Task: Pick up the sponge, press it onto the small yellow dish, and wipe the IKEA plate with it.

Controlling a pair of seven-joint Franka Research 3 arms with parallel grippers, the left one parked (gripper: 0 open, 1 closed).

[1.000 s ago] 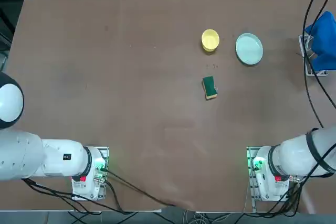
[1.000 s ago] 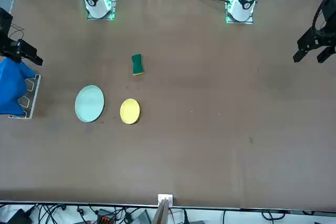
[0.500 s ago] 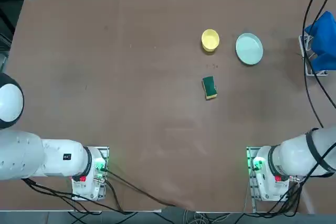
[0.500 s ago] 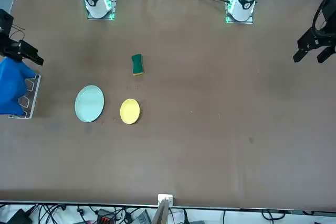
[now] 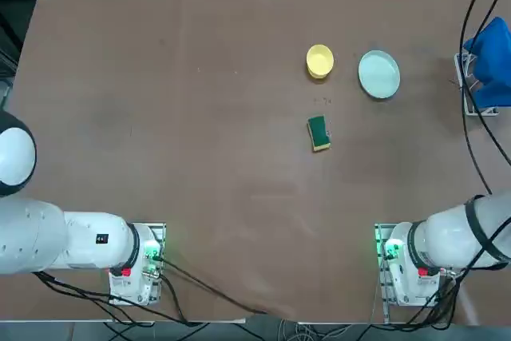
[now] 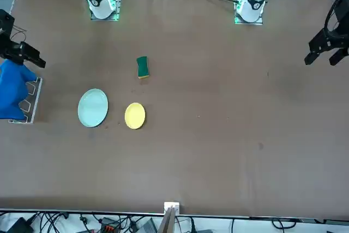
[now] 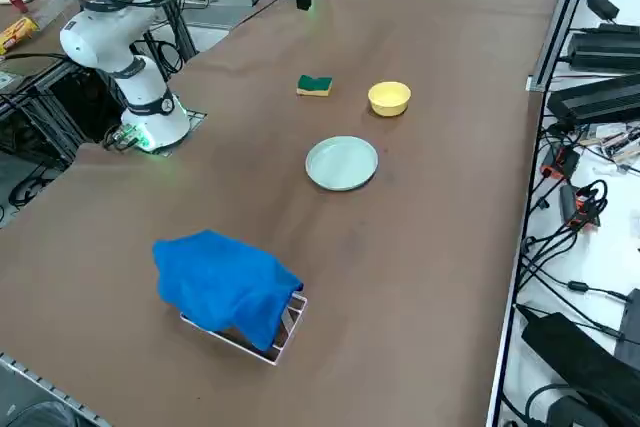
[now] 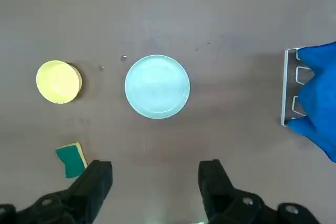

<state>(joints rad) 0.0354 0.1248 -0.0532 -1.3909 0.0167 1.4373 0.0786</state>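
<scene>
The sponge, green on top with a yellow layer, lies flat on the brown table, also visible as the sponge. Just beyond it sits the small yellow dish, with the pale mint IKEA plate to its right. From the side they appear as the sponge, the dish and the plate. My right gripper hangs high above the table, looking down on all three. It is open and holds nothing.
A blue cloth drapes over a small metal rack at the table's right edge, near the plate. The right arm's base stands at the near edge. Cables run along the far edge.
</scene>
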